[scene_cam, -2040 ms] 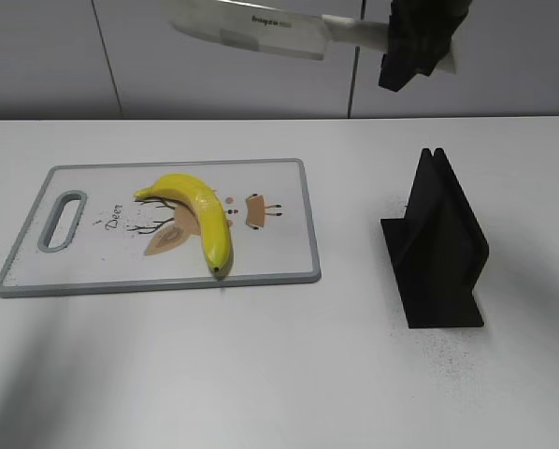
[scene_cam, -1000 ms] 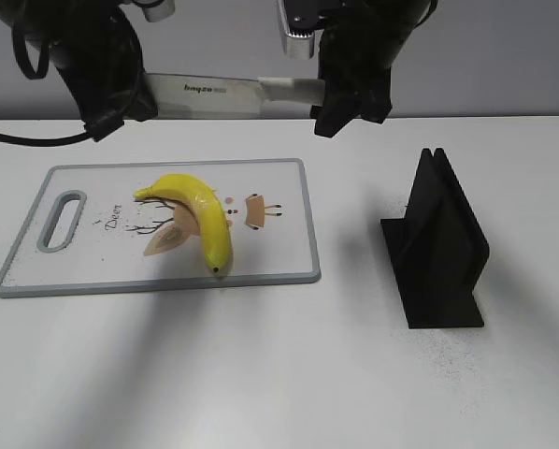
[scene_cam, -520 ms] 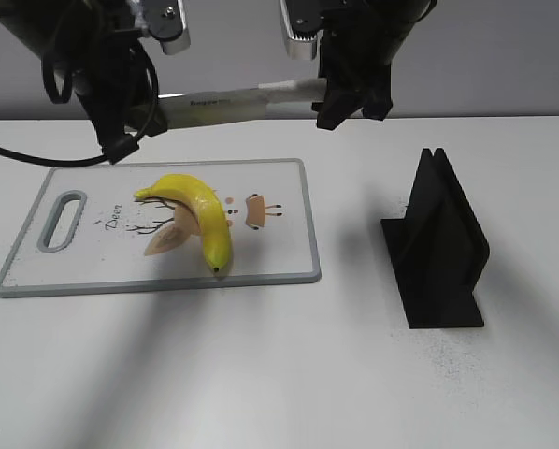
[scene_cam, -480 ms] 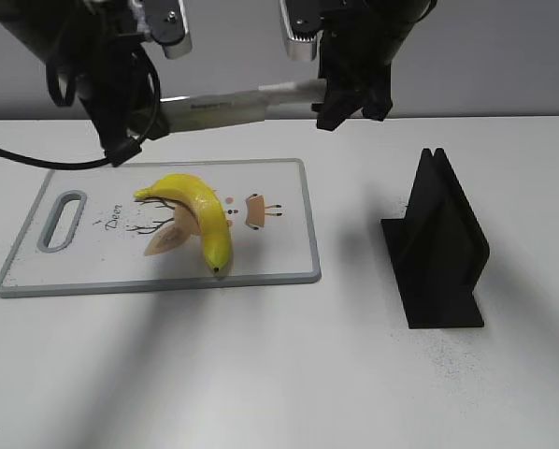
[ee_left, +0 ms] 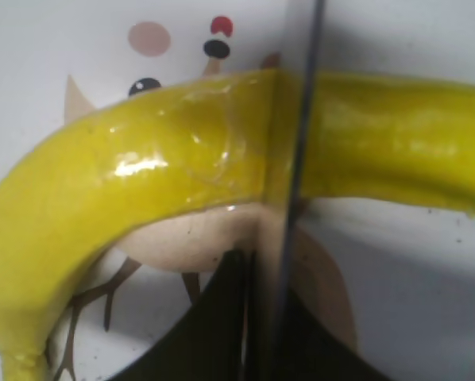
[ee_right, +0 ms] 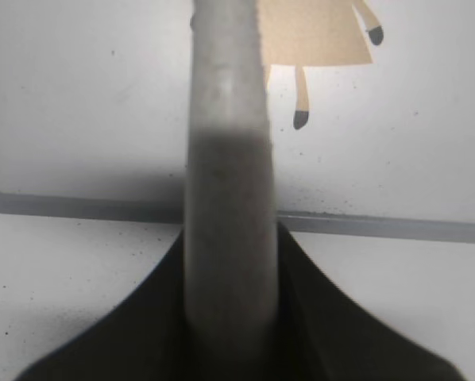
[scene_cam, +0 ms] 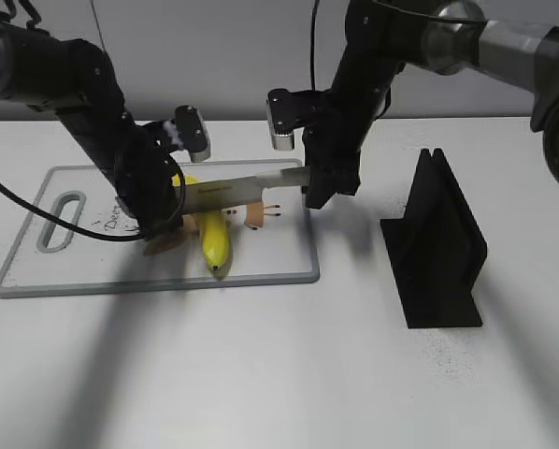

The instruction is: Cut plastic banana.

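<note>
The plastic banana (scene_cam: 216, 245) lies on the cutting board (scene_cam: 36, 276), bright yellow and curved, with its dark tip toward the front. A knife (scene_cam: 237, 190) lies across its middle. In the left wrist view the blade edge (ee_left: 301, 119) meets the banana (ee_left: 158, 175) crosswise. My right gripper (scene_cam: 322, 187) is shut on the knife handle (ee_right: 225, 159) at the board's right edge. My left gripper (scene_cam: 158, 213) is low over the board at the blade's tip end. Its dark fingers (ee_left: 261, 333) close around the blade. The banana's stem end is mostly hidden behind the left arm.
A black upright stand (scene_cam: 438, 248) sits on the white table to the right of the board. The board's grey rim (ee_right: 63, 205) runs under the right gripper. A printed deer picture (scene_cam: 256, 213) is on the board.
Both arms have come down with the knife, from above the board's far edge to the banana. The blade now rests across the banana's middle.
</note>
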Tool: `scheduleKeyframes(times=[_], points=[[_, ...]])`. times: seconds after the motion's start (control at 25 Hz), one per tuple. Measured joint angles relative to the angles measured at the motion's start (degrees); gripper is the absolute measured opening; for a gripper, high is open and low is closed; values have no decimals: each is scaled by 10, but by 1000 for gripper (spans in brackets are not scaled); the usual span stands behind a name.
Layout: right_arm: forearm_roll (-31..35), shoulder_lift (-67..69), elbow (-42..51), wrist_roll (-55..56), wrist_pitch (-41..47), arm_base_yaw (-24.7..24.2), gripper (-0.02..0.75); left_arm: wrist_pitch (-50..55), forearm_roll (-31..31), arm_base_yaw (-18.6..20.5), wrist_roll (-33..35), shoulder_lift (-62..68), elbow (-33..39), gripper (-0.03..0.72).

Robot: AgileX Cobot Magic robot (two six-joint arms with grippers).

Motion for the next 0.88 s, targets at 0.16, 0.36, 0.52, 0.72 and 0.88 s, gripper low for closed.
scheduleKeyframes(times=[0.16, 0.36, 0.52, 0.72, 0.88], points=[[2, 6, -30, 4, 13, 1, 204, 4, 9, 1, -3, -3, -4, -9], [8, -14, -32, 16, 13, 6, 205, 5, 30, 3, -9, -43, 9, -9], [9, -63, -33, 19, 13, 7, 205, 11, 40, 3, -9, -102, 9, -9], [13, -104, -32, 19, 14, 7, 208, 28, 41, 3, -9, -164, 9, -9], [16, -133, -23, 19, 14, 8, 209, 38, 39, 3, 0, -196, 9, -9]])
